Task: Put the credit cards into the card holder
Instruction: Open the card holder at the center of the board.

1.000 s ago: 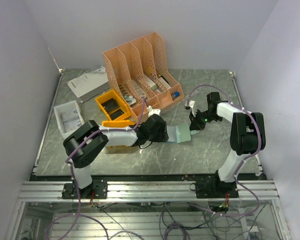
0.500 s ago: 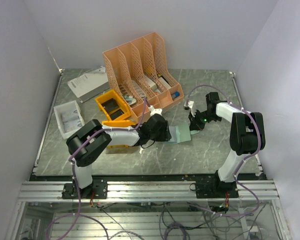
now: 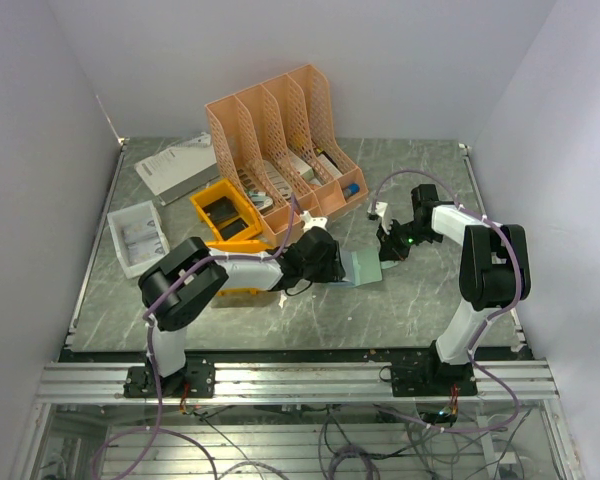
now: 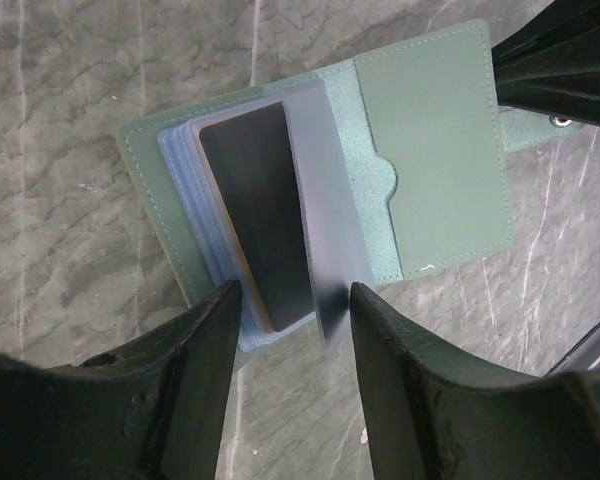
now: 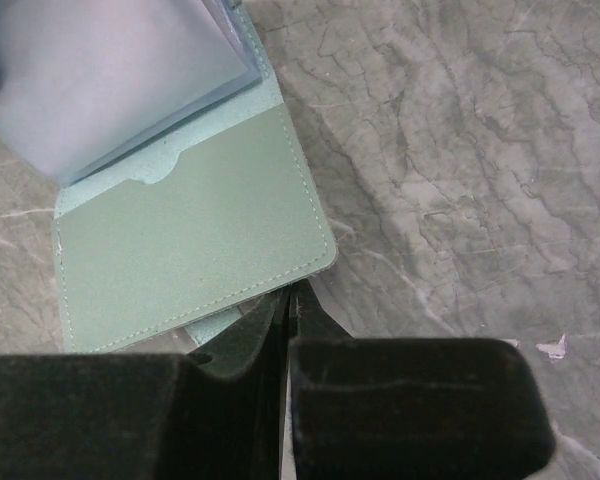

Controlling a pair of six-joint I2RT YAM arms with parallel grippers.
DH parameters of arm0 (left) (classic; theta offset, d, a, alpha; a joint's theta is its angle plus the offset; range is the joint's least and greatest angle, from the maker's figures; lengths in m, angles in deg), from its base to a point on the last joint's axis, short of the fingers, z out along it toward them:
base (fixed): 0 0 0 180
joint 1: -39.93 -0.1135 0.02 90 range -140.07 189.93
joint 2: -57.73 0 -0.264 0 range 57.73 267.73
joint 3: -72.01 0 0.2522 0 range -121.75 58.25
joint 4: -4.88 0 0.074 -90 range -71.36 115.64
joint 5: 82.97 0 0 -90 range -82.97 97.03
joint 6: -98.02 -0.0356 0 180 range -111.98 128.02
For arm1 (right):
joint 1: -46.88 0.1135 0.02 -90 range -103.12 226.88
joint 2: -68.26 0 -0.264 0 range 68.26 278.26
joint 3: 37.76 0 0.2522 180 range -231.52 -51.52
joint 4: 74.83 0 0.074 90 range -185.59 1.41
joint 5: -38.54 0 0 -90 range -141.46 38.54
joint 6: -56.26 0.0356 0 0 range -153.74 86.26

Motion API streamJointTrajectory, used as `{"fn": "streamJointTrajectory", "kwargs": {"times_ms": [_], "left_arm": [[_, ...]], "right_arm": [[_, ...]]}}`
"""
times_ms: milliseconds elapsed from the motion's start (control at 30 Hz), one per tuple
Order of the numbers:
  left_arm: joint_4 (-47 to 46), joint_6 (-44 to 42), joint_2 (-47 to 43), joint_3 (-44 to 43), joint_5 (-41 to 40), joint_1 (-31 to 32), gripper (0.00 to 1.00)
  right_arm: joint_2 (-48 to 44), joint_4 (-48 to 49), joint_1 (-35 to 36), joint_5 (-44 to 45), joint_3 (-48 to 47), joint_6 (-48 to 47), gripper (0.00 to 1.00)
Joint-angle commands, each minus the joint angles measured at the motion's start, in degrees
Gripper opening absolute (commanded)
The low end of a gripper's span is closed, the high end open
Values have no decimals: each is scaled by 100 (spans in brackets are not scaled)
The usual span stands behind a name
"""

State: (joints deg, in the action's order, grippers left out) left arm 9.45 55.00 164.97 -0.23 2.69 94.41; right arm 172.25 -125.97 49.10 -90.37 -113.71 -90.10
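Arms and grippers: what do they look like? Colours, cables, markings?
The left arm and right arm have white links, black joint housings and loose purple cables. Left gripper and right gripper: matte black blocky fingers. A green light glows near the right wrist.

- Top view: bright, even light from overhead, with soft, short shadows on the tabletop (image 3: pixel 430 300).
- Left wrist view: the card holder (image 4: pixel 435 150) is sharp, its clear sleeve (image 4: pixel 325 240) smeared at the lower end, and the left jaws are dark and soft-edged.
- Right wrist view: the right jaws are black and out of focus, while the marble is crisp.
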Motion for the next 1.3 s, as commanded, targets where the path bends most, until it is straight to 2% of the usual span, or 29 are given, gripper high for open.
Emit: {"fn": "streamJointTrajectory", "kwargs": {"times_ms": [0, 267, 500, 600, 767, 1067, 1267], "left_arm": [[-204, 30, 65, -203, 242, 60, 58], [-447, 80, 53, -327, 464, 80, 57], [-623, 107, 397, -611, 677, 82, 57], [-831, 140, 484, -704, 797, 80, 57], [-1211, 154, 488, -822, 966, 83, 57], [-1606, 286, 888, -1300, 1320, 103, 57], [-1645, 354, 1311, -1723, 1543, 153, 57]], "right_arm": [[93, -17, 50, -3, -11, -16, 0], [114, -37, 68, 7, -33, -12, 0], [68, -58, 51, -58, -78, 51, 0], [-5, -102, -7, -218, -153, 113, 2], [-281, -15, -166, -449, -129, 239, 11], [-418, 253, -241, -174, -122, 537, 12], [-600, 365, -600, -128, -144, 772, 13]]}}
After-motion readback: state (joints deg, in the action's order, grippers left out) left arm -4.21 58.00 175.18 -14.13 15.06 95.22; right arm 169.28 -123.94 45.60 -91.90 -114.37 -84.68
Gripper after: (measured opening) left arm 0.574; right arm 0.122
